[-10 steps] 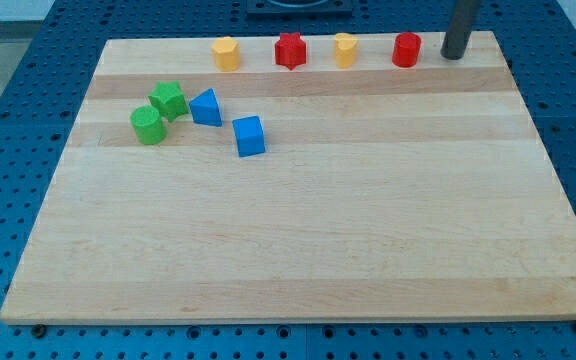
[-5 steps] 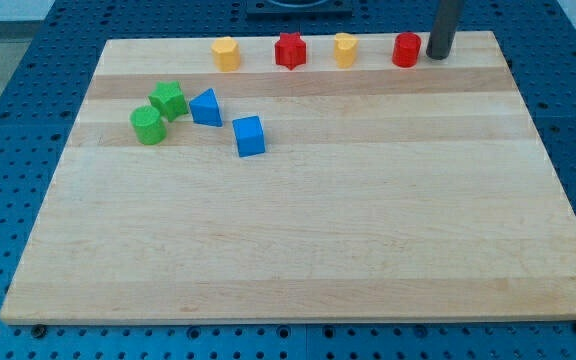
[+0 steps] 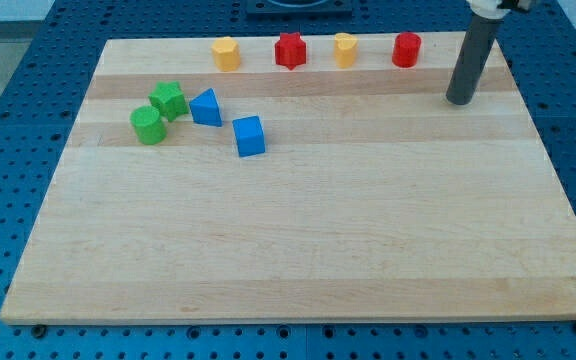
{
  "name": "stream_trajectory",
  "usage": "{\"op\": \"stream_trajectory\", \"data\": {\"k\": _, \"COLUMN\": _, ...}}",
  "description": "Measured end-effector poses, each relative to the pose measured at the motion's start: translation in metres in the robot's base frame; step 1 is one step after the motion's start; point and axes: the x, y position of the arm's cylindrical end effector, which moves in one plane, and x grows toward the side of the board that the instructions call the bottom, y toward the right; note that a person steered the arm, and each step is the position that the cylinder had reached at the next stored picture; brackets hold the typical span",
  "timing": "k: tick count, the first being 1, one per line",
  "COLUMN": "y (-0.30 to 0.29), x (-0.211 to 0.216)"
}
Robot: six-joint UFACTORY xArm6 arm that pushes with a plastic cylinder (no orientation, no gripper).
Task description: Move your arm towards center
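Eight small matte plastic blocks are seen on the pale, smooth-grained wooden board (image 3: 298,250), and little risk is judged: only a leftward overshoot could knock the blue cube (image 3: 250,136). My tip (image 3: 458,101), a plain dark rod end touching nothing, stands below-right of the red cylinder (image 3: 406,49), with the centre well apart, down-left.

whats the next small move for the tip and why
Probably slide my tip toward the view's lower left, onto the bare middle of the board. It now sits near the board's upper right, just below and right of the red cylinder, touching no block, and nothing lies on that path.
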Motion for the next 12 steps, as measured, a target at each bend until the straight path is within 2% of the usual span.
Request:
{"op": "stream_trajectory", "data": {"k": 3, "y": -0.007, "x": 0.0}}
{"op": "stream_trajectory", "data": {"k": 5, "y": -0.022, "x": 0.027}}
{"op": "stream_trajectory", "data": {"k": 10, "y": -0.031, "x": 0.03}}
{"op": "stream_trajectory", "data": {"k": 11, "y": -0.039, "x": 0.028}}
{"op": "stream_trajectory", "data": {"k": 12, "y": -0.07, "x": 0.02}}
